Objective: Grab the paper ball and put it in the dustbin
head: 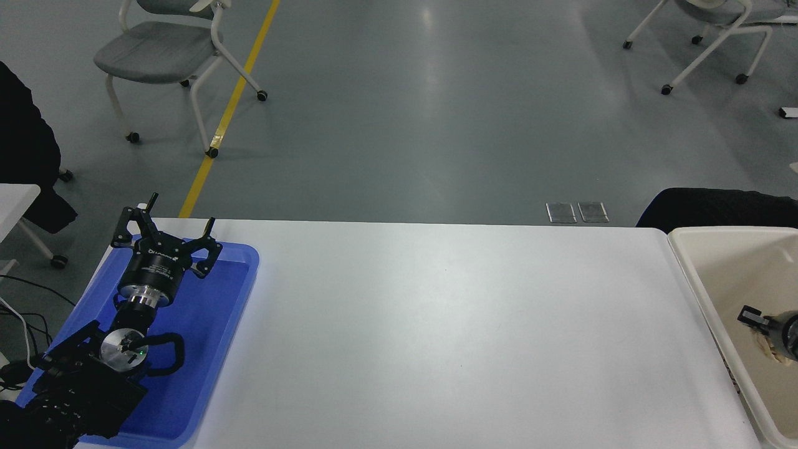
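Head view: right end effector (764, 325), cut off, grip unclear, over dustbin (692, 274) with paper ball (768, 349).

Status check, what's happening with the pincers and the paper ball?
Left pincer open over blue tray. Right pincer over dustbin, grip unclear. Paper ball beneath it.

— Where does the dustbin (704, 274) stand?

— At the right end of the white table (436, 324), its long side running along that edge. It is a cream-beige rectangular tub with a thick rounded pale rim, upright and open at the top; only its left part is in view.

— And the paper ball (768, 348)?

— Over the inside of the dustbin, well right of its left rim. Only a small tan, wrinkled bit shows, right at the black right gripper (776, 333), which covers the rest. Whether it touches the bin's floor cannot be told.
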{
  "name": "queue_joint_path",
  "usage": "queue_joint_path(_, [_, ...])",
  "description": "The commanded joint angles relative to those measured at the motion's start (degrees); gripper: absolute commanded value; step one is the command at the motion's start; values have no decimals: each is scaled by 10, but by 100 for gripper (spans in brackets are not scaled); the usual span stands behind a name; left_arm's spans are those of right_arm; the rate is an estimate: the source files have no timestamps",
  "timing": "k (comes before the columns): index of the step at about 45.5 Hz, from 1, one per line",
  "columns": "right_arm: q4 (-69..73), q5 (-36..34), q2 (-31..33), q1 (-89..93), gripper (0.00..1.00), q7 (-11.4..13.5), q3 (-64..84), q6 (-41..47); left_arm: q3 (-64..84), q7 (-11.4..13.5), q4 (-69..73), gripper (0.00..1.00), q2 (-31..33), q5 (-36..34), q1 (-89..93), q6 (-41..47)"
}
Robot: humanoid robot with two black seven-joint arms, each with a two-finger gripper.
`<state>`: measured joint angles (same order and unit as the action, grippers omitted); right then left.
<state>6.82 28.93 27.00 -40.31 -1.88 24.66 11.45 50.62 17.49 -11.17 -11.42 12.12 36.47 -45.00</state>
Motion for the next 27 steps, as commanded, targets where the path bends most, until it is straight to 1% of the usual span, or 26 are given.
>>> queue_joint_path(1, [-3,-3,-6,7,50,0,-17,-16,0,0,0,100,0,0,0,0])
queue_joint_path(2, [-4,-3,-6,7,95,0,-18,-16,0,0,0,100,0,0,0,0])
queue_joint_path(3, [-3,-3,-6,7,100,0,-18,-16,0,0,0,100,0,0,0,0])
queue_joint_path(27, [-6,-3,0,-5,100,-2,-43,-26,0,0,0,100,1,0,0,0])
